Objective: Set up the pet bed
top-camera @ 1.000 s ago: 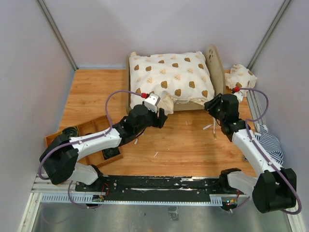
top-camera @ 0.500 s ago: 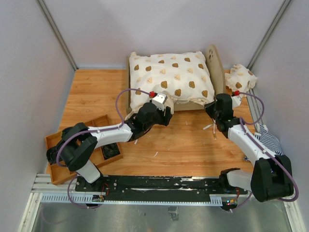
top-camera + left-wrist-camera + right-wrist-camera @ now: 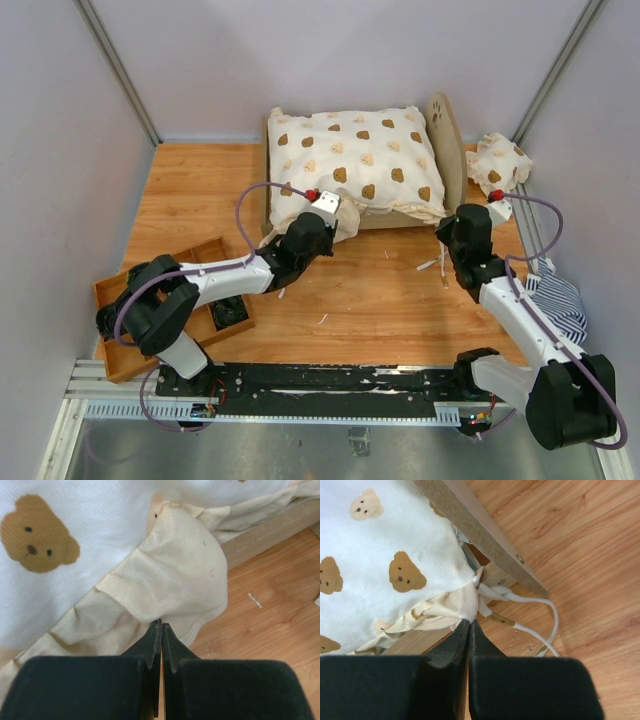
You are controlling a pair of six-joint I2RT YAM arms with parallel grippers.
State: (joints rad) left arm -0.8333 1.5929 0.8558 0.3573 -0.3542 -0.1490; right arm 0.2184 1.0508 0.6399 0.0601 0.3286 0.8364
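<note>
The pet bed [image 3: 447, 140] lies lengthwise along the table's [image 3: 200, 190] far edge, headboard to the right, just beyond both arms, with the left gripper [image 3: 161, 625] and right gripper [image 3: 469, 622] each pressed together at a near corner of the cover's [image 3: 355, 160] ruffle, though I cannot tell whether cloth is caught.

light plywood pet bed [image 3: 450, 150] stands upright, covered

Pale lavender-grey wall panels [image 3: 60, 150] close in the left, far and right sides, with slim grey metal posts [image 3: 118, 70] slanting down to the far corners. The worktop [image 3: 380, 310] is a warm orange-brown wood-grain board, evenly lit with soft shadows. A black slotted mounting rail [image 3: 330, 378] runs along its near edge, with a dull grey sheet-metal strip [image 3: 300, 445] in front of it.
</note>
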